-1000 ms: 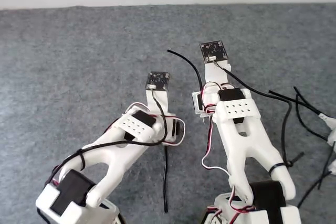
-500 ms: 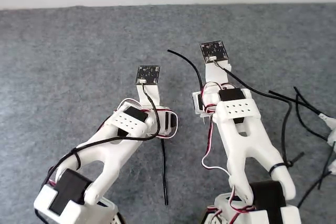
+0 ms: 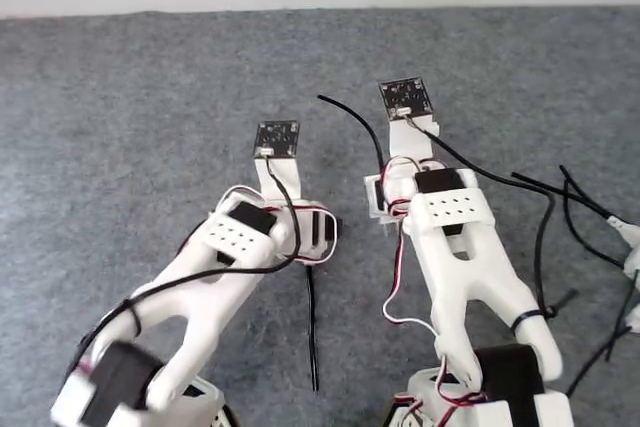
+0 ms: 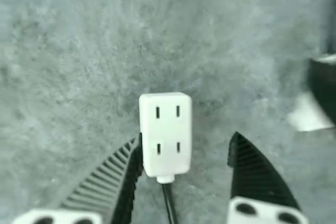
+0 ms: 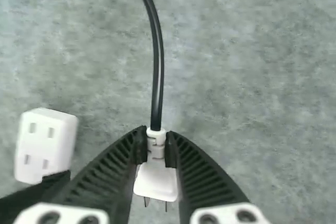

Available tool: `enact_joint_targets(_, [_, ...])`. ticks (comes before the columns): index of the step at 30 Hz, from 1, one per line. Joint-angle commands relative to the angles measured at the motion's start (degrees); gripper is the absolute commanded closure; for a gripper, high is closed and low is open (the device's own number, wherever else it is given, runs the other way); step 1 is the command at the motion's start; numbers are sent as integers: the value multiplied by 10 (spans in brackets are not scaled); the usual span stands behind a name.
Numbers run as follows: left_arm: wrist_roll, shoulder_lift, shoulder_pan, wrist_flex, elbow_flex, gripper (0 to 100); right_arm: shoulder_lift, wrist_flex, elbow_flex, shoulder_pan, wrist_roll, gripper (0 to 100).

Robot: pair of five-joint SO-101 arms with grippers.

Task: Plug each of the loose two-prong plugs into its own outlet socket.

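Two robot arms work side by side over a grey, felt-covered bench (image 3: 150, 97). The left end effector (image 4: 184, 150) is spread wide around a white outlet block (image 4: 165, 132), which lies flat on the bench with its two pairs of slots facing up. One ribbed black finger (image 4: 123, 174) sits right against the block's side, while the other stands clear of it. The outlet's black lead (image 4: 169, 205) leaves the end of the block that lies between the fingers.

The right end effector (image 5: 156, 142) is pressed together on a white two-prong plug (image 5: 156, 179), pinching it near the neck where its black cord (image 5: 155, 66) enters. The two metal prongs (image 5: 156, 203) stick out at the plug's other end, free of any socket. In the right wrist view the outlet block (image 5: 42, 142) lies close beside the held plug but apart from it.

From above, the left arm (image 3: 215, 277) and right arm (image 3: 455, 237) sit close together mid-bench, with more loose black cables (image 3: 590, 237) at the bench's right edge.
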Motion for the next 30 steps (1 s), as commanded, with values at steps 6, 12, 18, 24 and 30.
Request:
enact_joint_targets(6, [-96, -259, 7, 8, 134, 750, -29, -121, 50, -43, -52, 988])
enact_joint_targets(12, [-110, -372, -14, -40, 247, 753, -29, -150, 54, -90, -93, 988])
enact_joint_targets(18, [-178, -429, -121, -49, 290, 753, -24, -171, 54, -140, -103, 988])
enact_joint_targets(24, [-152, -392, -125, -71, 281, 754, -61, -140, 54, -141, -100, 988])
enact_joint_targets(30, [-107, -238, -174, -125, 211, 794, -150, -33, 54, -173, -85, 989])
